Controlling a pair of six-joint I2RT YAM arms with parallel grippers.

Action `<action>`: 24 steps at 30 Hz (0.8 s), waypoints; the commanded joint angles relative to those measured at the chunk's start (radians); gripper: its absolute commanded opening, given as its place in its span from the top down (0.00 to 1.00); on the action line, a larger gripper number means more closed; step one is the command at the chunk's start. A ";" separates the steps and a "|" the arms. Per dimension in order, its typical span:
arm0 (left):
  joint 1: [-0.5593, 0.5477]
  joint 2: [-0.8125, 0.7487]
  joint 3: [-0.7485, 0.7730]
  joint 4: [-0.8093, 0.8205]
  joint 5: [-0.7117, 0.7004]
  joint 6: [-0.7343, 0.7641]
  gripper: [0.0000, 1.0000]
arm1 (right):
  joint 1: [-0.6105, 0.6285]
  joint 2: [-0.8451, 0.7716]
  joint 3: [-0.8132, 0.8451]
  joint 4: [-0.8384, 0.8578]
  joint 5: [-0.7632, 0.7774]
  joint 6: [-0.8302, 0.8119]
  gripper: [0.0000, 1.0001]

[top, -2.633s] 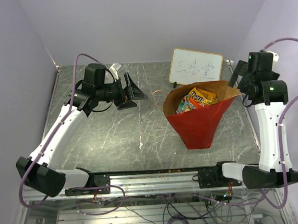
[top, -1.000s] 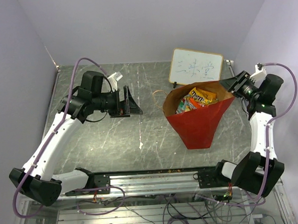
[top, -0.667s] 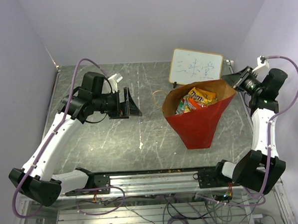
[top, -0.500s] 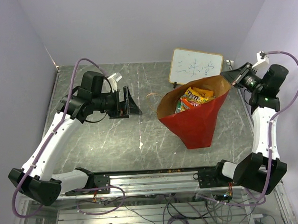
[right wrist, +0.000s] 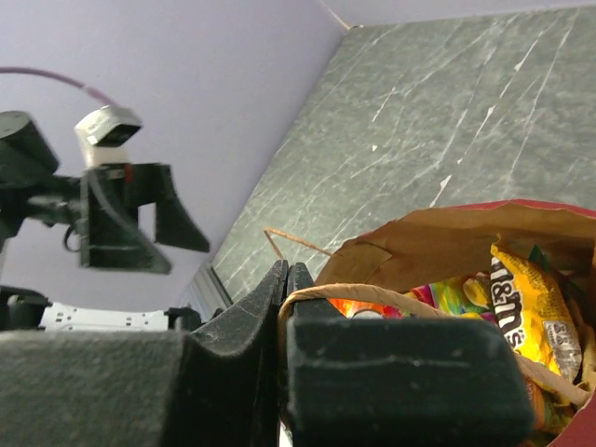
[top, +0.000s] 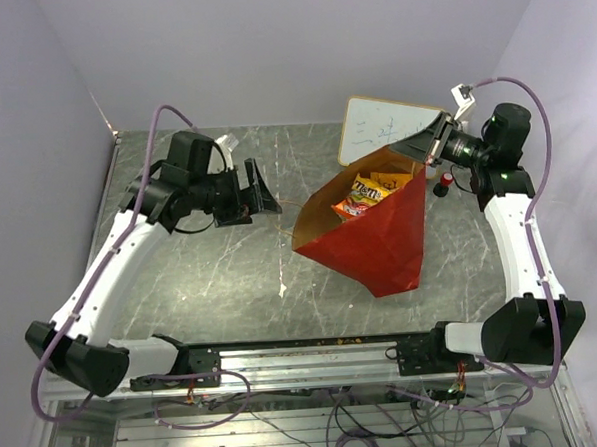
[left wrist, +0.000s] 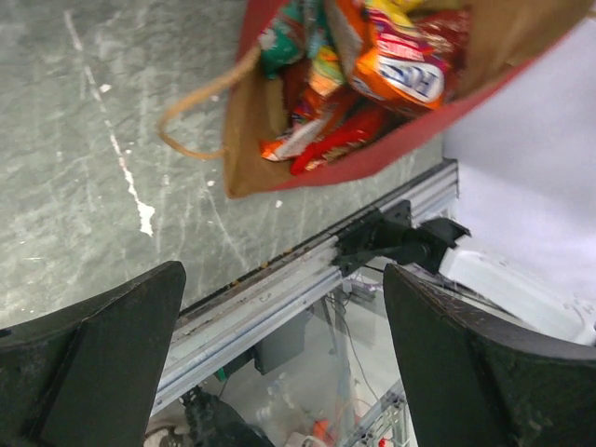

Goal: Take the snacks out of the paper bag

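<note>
The red paper carrier bag [top: 375,245], brown kraft inside, rested its base on the grey marbled counter [top: 201,279] right of centre, and its mouth was tipped to the left. Inside it I saw crinkly foil snack packets [top: 362,193], yellow and orange, all within the bag. My left gripper [top: 255,193] hung wide open left of the mouth, touching nothing. My right gripper [top: 427,147] was pinched tight on the bag's cord handle. Behind that stood a white writing board [top: 374,127].
</note>
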 commanded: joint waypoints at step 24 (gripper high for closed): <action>-0.085 0.330 0.000 0.520 0.216 -0.237 0.93 | -0.004 0.136 0.587 -0.740 0.547 -0.347 1.00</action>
